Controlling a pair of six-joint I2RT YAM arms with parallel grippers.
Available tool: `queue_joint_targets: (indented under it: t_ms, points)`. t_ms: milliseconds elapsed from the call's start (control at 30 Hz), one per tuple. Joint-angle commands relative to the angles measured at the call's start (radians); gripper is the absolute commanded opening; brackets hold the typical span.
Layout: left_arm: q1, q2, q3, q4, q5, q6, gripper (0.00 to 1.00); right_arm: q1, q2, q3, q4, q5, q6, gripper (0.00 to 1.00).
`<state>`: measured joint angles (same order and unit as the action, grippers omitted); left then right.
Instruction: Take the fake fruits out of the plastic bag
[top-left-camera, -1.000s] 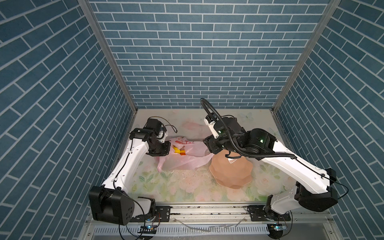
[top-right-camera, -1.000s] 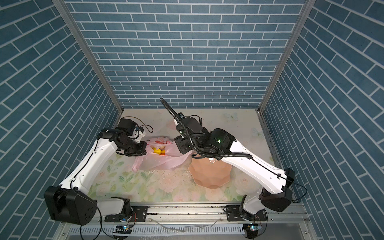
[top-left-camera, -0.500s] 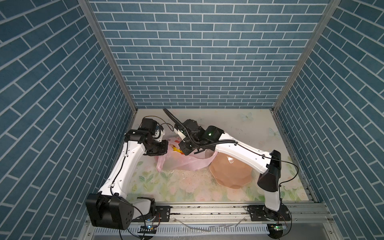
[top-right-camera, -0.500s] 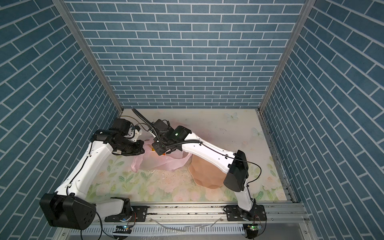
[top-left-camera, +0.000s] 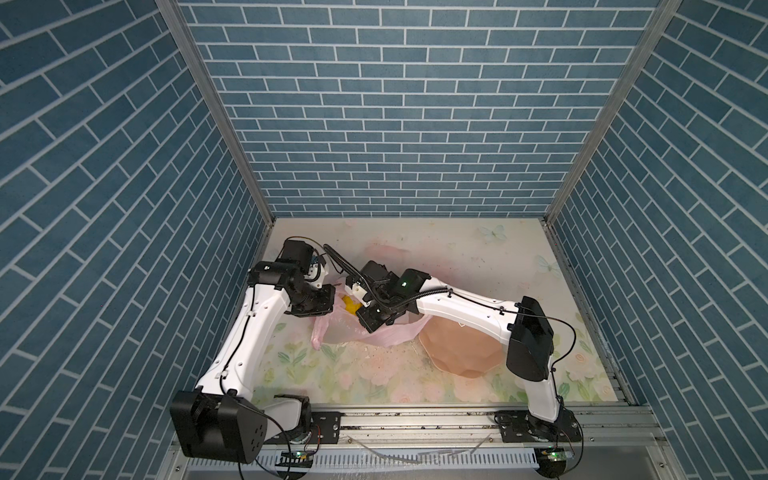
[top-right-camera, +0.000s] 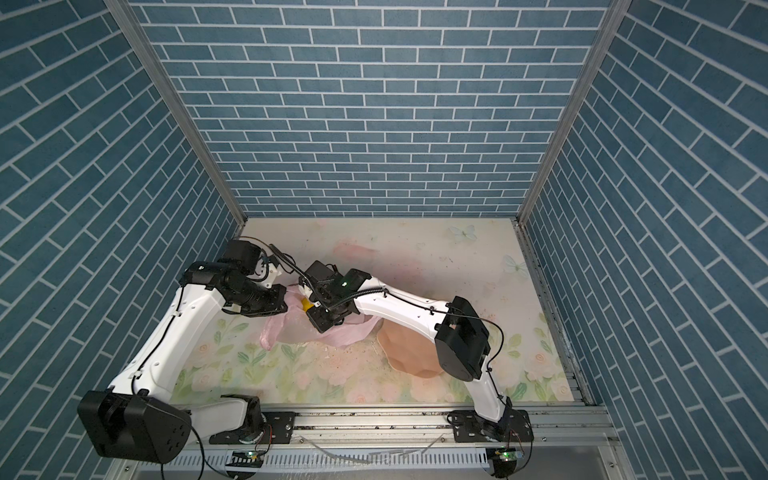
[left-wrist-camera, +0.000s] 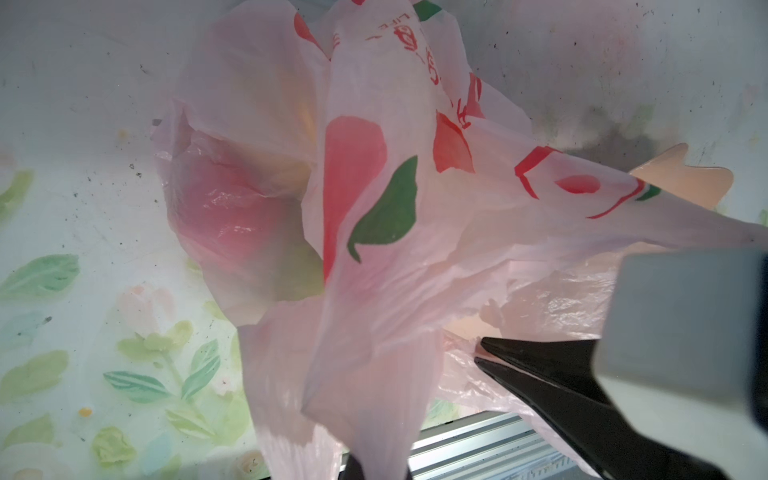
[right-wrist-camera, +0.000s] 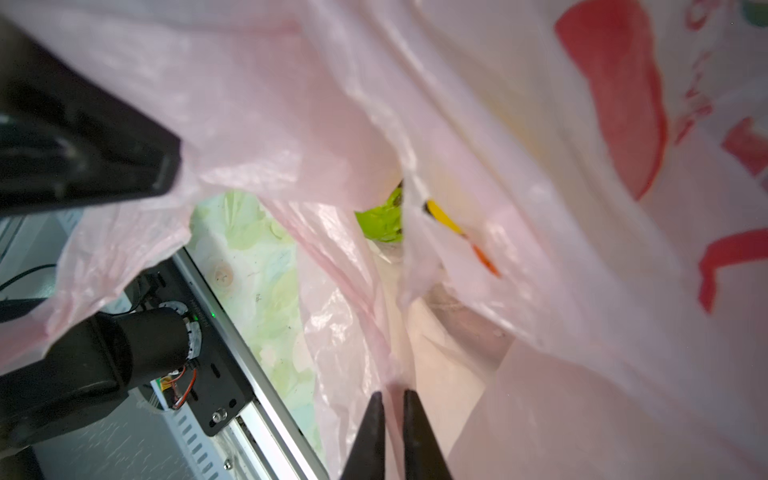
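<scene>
Both hands grip the plastic bag (left-wrist-camera: 374, 291): the left hand (top-left-camera: 332, 301) clamps a bunched edge, the right hand (right-wrist-camera: 392, 409), tips narrow, nips a fold. A green fruit (right-wrist-camera: 380, 224) and a yellow fruit (right-wrist-camera: 442, 218) lie inside, beyond the right tips. Spread the mouth gently; thin film could tear.

Blue brick-pattern walls (top-left-camera: 395, 124); floral table mat (top-left-camera: 353, 374); aluminium rail (top-left-camera: 415, 419) at front.

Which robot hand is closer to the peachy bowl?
Right. The right hand pinches the bag on the side nearer the bowl. The left hand grips the bag on its far side, with the bag between it and the bowl.
</scene>
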<state>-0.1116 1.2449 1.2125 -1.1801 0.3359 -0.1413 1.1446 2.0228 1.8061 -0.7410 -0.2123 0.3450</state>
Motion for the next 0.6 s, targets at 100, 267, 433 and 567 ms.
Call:
queue_joint_targets:
  t_ms: [100, 267, 433, 567]
  points:
    - [0.007, -0.040, -0.031, -0.061, -0.070, -0.011, 0.10, 0.015, -0.045, -0.121, 0.082, -0.195, 0.037, 0.11]
    - [0.010, -0.039, -0.039, -0.043, -0.186, -0.050, 0.12, 0.024, -0.055, -0.186, 0.100, -0.292, 0.033, 0.11]
    - [0.015, -0.029, -0.066, 0.001, -0.199, -0.080, 0.11, 0.024, -0.049, -0.207, 0.068, -0.307, 0.001, 0.11]
    - [0.015, -0.021, -0.086, 0.008, -0.194, -0.077, 0.08, 0.018, -0.051, -0.172, 0.037, -0.243, -0.024, 0.14]
